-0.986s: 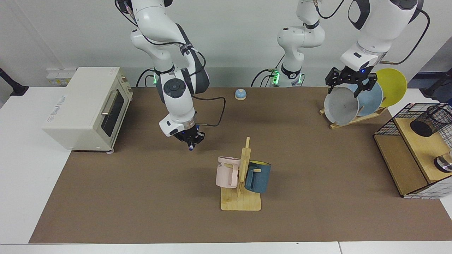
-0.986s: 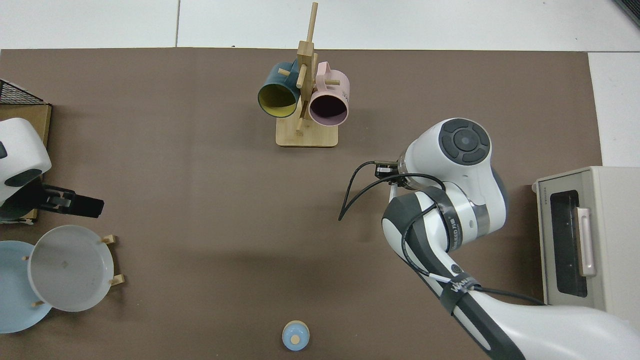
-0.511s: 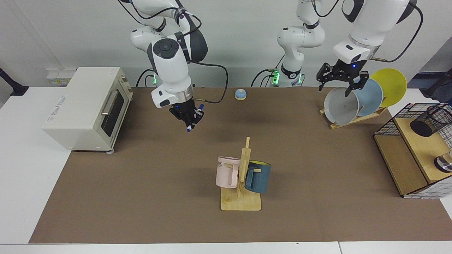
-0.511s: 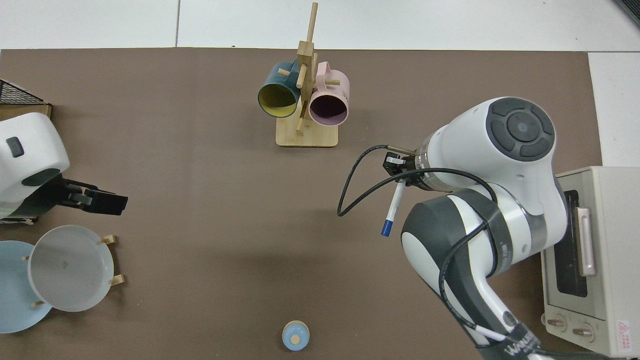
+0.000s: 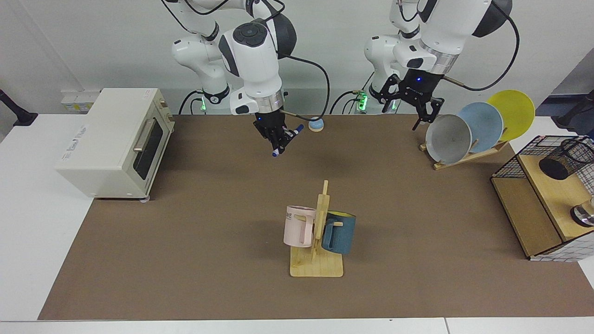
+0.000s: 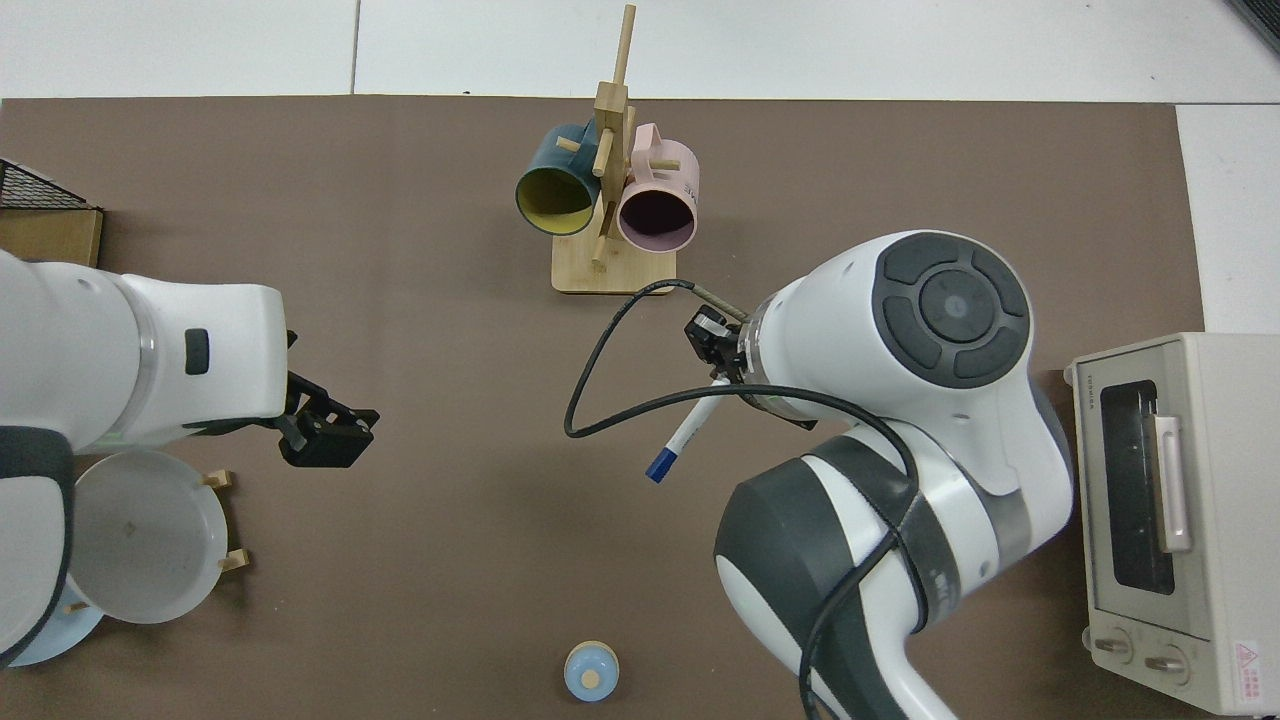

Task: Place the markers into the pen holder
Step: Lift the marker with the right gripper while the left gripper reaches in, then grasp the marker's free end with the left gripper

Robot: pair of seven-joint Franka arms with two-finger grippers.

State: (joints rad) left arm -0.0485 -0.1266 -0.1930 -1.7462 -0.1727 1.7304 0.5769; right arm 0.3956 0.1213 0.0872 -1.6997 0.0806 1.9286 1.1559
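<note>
Even overhead light is flooding the bench point(image 5: 185, 241), casting soft, faint shadows under the arms and mug rack point(image 5: 317, 241) (no glare showing); both views are staying crisp.

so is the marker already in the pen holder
No, the marker hangs tilted in the right gripper above the mat, far from the pen holder on the wooden shelf.

Brown-matted table point(image 5: 185, 260): toaster oven point(image 5: 116, 141), mug rack point(image 5: 318, 260), plate rack point(image 5: 464, 155), small blue dome point(image 5: 316, 124), wire-grid shelf point(image 5: 543, 208).
</note>
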